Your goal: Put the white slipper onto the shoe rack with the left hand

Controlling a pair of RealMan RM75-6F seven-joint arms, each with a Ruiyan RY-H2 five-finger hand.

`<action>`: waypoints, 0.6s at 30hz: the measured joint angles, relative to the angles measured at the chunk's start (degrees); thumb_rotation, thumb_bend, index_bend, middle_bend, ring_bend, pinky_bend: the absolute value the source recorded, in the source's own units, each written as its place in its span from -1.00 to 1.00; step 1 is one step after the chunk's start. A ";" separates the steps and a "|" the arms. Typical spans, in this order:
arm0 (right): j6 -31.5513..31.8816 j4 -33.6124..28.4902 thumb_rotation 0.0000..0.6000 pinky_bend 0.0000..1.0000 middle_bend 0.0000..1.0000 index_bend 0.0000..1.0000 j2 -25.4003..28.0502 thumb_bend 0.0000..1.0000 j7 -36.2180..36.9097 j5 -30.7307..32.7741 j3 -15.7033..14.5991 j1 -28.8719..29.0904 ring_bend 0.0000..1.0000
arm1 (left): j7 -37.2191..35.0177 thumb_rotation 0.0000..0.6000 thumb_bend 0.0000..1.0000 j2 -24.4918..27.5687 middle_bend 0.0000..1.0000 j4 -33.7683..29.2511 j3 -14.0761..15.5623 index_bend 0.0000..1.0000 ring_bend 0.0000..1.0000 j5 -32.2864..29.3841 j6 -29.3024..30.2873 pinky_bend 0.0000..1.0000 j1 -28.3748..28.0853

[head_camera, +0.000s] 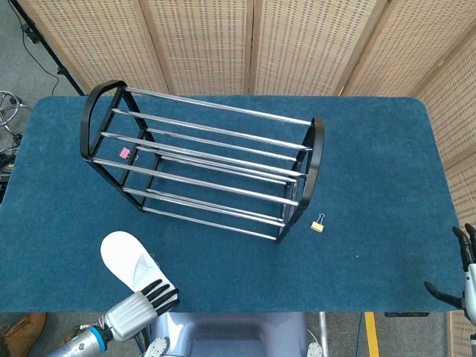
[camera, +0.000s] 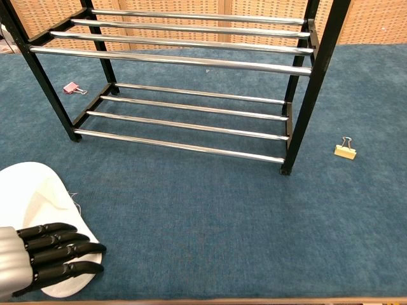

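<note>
Head view: the white slipper (head_camera: 130,260) lies flat on the table (head_camera: 372,171) near its front edge, in front of the shoe rack (head_camera: 201,167) and well apart from it.
Left hand: the left hand (camera: 38,260) lies over the slipper's near end, fingers straight and side by side; no grip shows.
Right hand: the right hand (head_camera: 462,271) sits at the table's right edge, fingers apart, holding nothing.
Progress: hardly begun, by my reading; grasp, lift and placing remain.
</note>
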 measured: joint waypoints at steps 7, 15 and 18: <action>0.02 0.18 1.00 -1.00 -1.00 -1.00 0.27 -1.00 0.59 0.82 0.51 0.07 -1.00 | -5.28 1.00 -0.59 2.37 -1.00 2.35 3.01 -1.00 -1.00 4.76 2.09 -1.00 1.02; 0.08 0.16 1.00 -1.00 -1.00 -1.00 0.09 -1.00 0.12 0.84 0.50 0.09 -1.00 | -9.74 1.00 -0.59 5.03 -1.00 5.95 4.94 -1.00 -1.00 7.77 5.30 -1.00 2.66; 0.07 0.08 1.00 -1.00 -1.00 -1.00 0.00 -1.00 -0.07 0.93 0.53 0.13 -1.00 | -12.71 1.00 -0.59 5.87 -1.00 7.33 5.54 -1.00 -1.00 8.99 7.29 -1.00 3.29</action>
